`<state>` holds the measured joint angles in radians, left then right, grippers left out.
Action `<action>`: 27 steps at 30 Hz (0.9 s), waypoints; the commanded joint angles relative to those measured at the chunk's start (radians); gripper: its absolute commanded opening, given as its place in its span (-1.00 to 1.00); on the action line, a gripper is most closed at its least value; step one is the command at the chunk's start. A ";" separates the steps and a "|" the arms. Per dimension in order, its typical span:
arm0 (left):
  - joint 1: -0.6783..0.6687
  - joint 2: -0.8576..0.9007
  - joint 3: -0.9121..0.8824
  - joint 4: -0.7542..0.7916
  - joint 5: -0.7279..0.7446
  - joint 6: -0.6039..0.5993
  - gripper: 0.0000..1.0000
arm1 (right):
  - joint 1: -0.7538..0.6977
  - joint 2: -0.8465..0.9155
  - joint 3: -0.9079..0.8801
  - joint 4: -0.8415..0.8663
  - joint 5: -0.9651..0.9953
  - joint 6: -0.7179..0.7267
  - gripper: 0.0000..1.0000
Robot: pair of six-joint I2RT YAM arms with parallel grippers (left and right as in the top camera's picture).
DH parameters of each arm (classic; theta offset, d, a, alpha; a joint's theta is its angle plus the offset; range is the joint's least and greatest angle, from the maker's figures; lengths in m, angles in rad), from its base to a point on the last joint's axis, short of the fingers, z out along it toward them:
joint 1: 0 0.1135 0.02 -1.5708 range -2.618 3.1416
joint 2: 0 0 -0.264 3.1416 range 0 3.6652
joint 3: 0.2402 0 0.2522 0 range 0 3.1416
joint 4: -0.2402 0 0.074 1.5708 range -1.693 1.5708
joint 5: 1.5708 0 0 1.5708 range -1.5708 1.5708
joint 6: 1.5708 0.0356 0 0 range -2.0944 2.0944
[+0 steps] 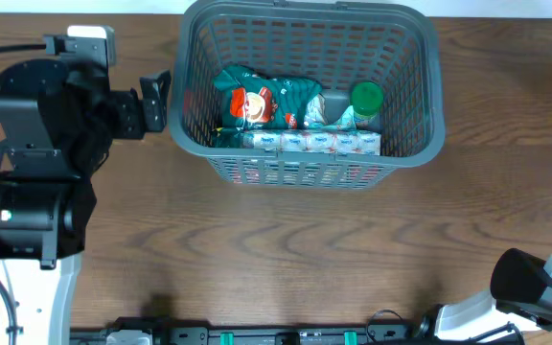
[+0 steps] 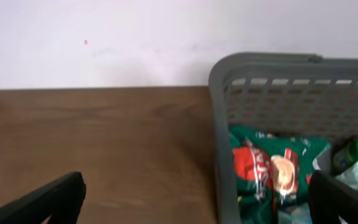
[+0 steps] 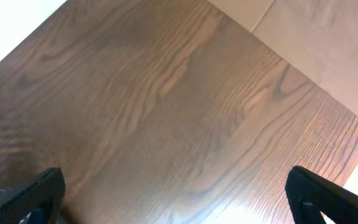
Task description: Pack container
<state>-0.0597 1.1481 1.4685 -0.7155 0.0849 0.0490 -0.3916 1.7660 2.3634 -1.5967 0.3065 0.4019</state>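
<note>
- At the table's (image 1: 286, 249) far middle, the basket (image 1: 305, 174) is stood upright, with a green-and-red bag (image 1: 257, 101), a row of white packs (image 1: 310, 142) and a green-lidded jar (image 1: 365, 98) lying inside it.
- The left gripper (image 1: 153, 101) is held just beside the basket's left wall, apart from it as far as can be told. Its jaws are spread wide and nothing is gripped.
- The right gripper (image 3: 176, 190) is seen over bare table, with only a bit of the basket's edge in its view. Its jaws are likewise spread wide and empty.
- No loose item is seen on the table, so the packing is judged done or nearly so, and the step in hand is taken to be the clearing of the arms.
- The left gripper is best drawn straight off to the left, away from the wall, so that the rim is not caught by an outstretched finger and the basket is not shoved.
- Should another item be brought, it is best lowered toward the far wall, where room appears to be left, and not pressed onto the jar.
</note>
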 commanded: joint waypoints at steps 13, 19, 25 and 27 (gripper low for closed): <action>0.004 -0.005 0.010 -0.122 -0.037 0.002 0.97 | -0.009 -0.002 0.005 -0.001 0.007 0.009 0.98; 0.004 -0.005 0.010 -0.142 -0.060 0.002 0.97 | -0.009 -0.002 0.005 -0.001 0.007 0.009 0.98; 0.005 -0.019 0.010 -0.110 -0.075 0.002 0.97 | -0.009 -0.002 0.005 -0.001 0.007 0.009 0.98; 0.005 -0.043 0.010 -0.090 -0.076 0.002 0.97 | -0.009 -0.002 0.005 -0.001 0.007 0.009 0.98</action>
<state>-0.0597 1.1412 1.4685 -0.8234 0.0326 0.0490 -0.3916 1.7660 2.3634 -1.5967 0.3065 0.4019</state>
